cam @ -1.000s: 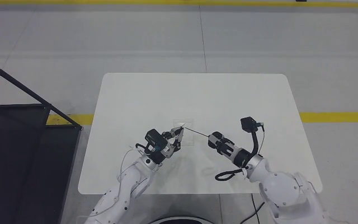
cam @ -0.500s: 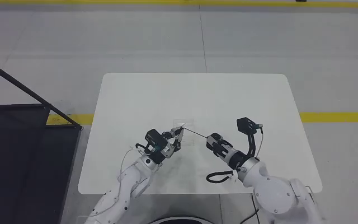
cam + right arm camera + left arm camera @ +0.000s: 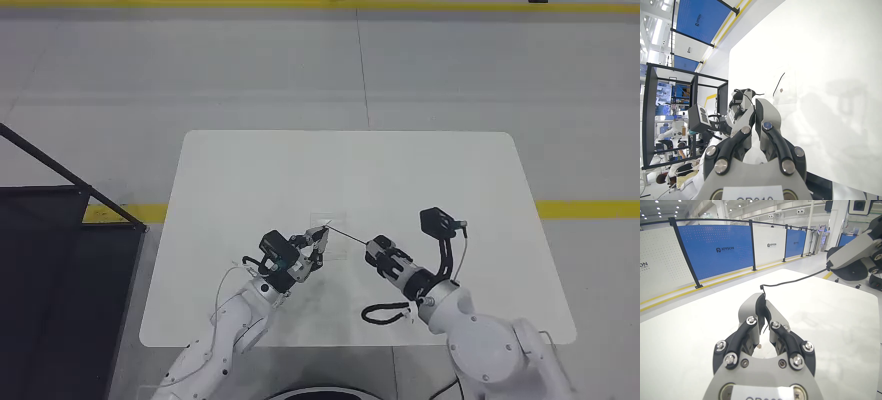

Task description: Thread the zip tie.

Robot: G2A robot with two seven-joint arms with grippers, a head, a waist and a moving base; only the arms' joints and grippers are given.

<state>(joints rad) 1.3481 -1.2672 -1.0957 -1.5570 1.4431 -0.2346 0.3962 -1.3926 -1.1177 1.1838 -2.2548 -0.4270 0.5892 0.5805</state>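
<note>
Zip tie [image 3: 791, 281] hung above the table [image 3: 420, 180], stretched between both claws. Left gripper [image 3: 762, 302] pinched shut on the strap just under the head [image 3: 761, 287]. Right gripper [image 3: 829, 266] clamped the far end. No closed loop visible, so threading judged unfinished.

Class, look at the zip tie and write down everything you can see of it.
The zip tie is a thin black strap, plastic by its look, with a small blocky head. It is held above the white table, strung between both hands. The left hand pinches it just below the head, a short end showing between its pads. From the head the strap bends sharply and runs in a gentle curve to the right hand, shut on it.
</note>
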